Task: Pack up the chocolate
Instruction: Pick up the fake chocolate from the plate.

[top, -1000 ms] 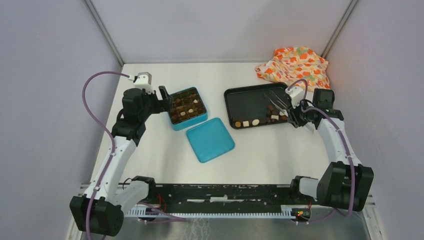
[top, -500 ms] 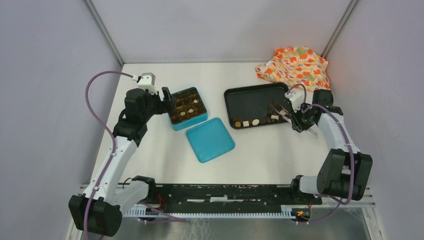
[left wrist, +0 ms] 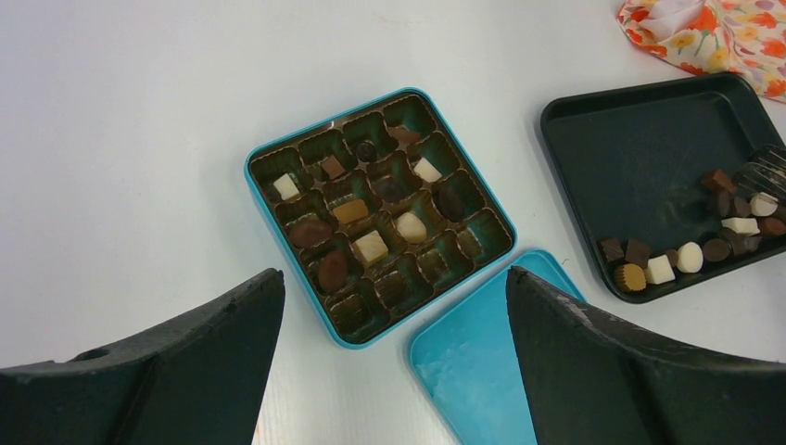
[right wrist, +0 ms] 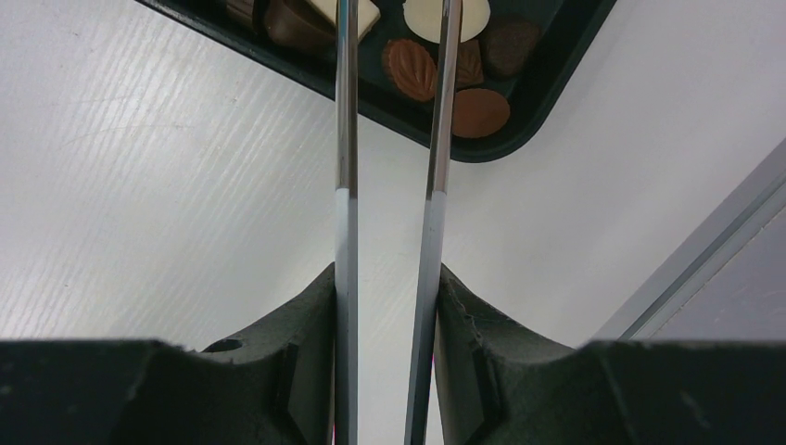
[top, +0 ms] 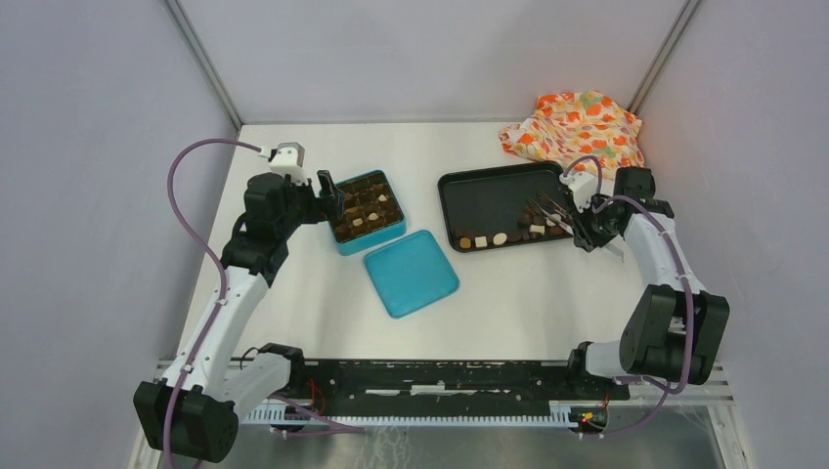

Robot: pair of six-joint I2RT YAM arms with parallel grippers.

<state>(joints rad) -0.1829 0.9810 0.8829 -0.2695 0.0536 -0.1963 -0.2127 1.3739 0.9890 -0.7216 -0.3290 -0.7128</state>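
Note:
Chocolate (top: 501,238) pieces, dark, brown and cream, lie along the near edge of a black tray (top: 489,195). More chocolate (left wrist: 371,247) sits in some cells of an open blue box (top: 367,212), whose rim (left wrist: 433,295) shows in the left wrist view. My left gripper (top: 327,195) hovers open at the box's left side, nothing between its fingers (left wrist: 394,273). My right gripper (top: 587,234) is shut on metal tongs (top: 547,207). The tongs (right wrist: 345,139) reach over the tray's near right corner, their arms apart above chocolate (right wrist: 410,69); their tips are in view from above.
The blue lid (top: 411,273) lies flat in front of the box, close to its near corner. An orange flowery cloth (top: 577,125) is bunched at the back right, behind the tray. Grey walls close in the table on three sides.
My right gripper drew the tongs back toward the right, then brought them forward again over the tray's right end. The left arm shifted only slightly.

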